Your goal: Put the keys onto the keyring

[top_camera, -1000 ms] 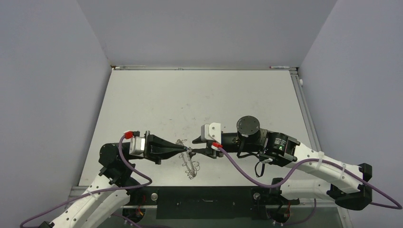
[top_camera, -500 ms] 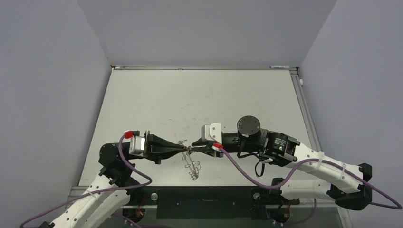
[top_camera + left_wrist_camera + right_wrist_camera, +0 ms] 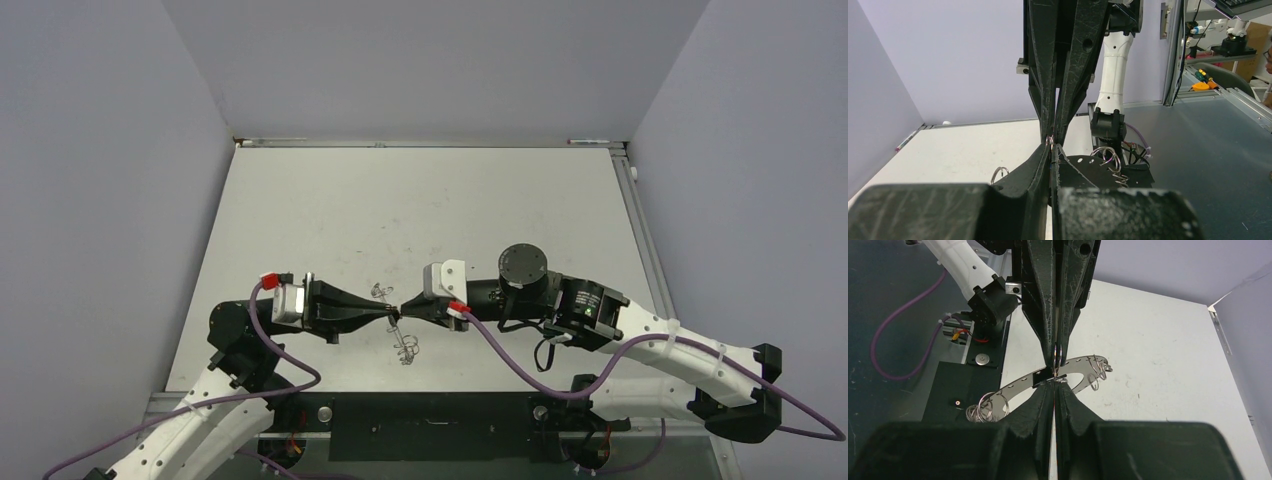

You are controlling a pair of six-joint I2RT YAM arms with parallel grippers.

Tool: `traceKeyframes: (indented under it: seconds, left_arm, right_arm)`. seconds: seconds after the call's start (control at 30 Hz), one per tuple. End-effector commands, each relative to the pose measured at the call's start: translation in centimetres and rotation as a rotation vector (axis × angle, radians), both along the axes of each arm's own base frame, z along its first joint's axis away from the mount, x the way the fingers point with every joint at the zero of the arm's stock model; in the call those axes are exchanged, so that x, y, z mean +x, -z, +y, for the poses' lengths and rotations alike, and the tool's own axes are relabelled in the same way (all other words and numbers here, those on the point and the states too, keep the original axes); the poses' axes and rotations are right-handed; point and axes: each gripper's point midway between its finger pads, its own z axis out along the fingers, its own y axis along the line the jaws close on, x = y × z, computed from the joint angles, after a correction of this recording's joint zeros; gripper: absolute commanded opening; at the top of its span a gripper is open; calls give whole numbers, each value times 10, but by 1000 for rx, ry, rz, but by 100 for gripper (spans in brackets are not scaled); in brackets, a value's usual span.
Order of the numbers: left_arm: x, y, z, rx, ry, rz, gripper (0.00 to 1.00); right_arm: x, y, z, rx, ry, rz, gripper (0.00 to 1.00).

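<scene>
Claw status: left claw (image 3: 392,314) closed to a sliver on a small wire loop (image 3: 1058,353) at the rim of the keyring (image 3: 1014,386). The right claw (image 3: 403,310) is likewise closed, its tips at the small wire loop, meeting the left tip to tip. Location: keyring between both claws, near the tabletop (image 3: 420,210) front edge. Also: keys (image 3: 1043,377), black head against the band beside the right tips; whether it is gripped cannot be told.

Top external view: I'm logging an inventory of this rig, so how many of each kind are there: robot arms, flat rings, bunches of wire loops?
Robot arms: 2
Keyring: 1
Wire-loop bunches: 2
Total: 5
</scene>
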Motion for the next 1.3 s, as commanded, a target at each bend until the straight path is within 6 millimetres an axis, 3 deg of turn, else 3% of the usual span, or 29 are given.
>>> traceKeyframes:
  seconds: [0.0, 0.4, 0.53, 0.57, 0.77, 1.27]
  left_arm:
    - [0, -18, 6, -65, -27, -39, 0]
    - [5, -25, 10, -113, -51, -23, 0]
    - [6, -23, 9, -106, -51, -20, 0]
    - [5, -23, 9, -104, -51, -21, 0]
    - [1, -22, 8, -97, -27, -28, 0]
    - [-1, -21, 8, -97, -15, -25, 0]
  right_arm:
    - [1, -6, 4, 42, -12, -14, 5]
    - [-1, 7, 8, 22, -23, 16, 6]
    - [2, 2, 7, 35, -2, 10, 31]
    - [3, -1, 5, 45, 6, 6, 34]
    - [1, -19, 0, 112, 5, -19, 36]
    - [-3, -26, 13, 142, -48, -19, 31]
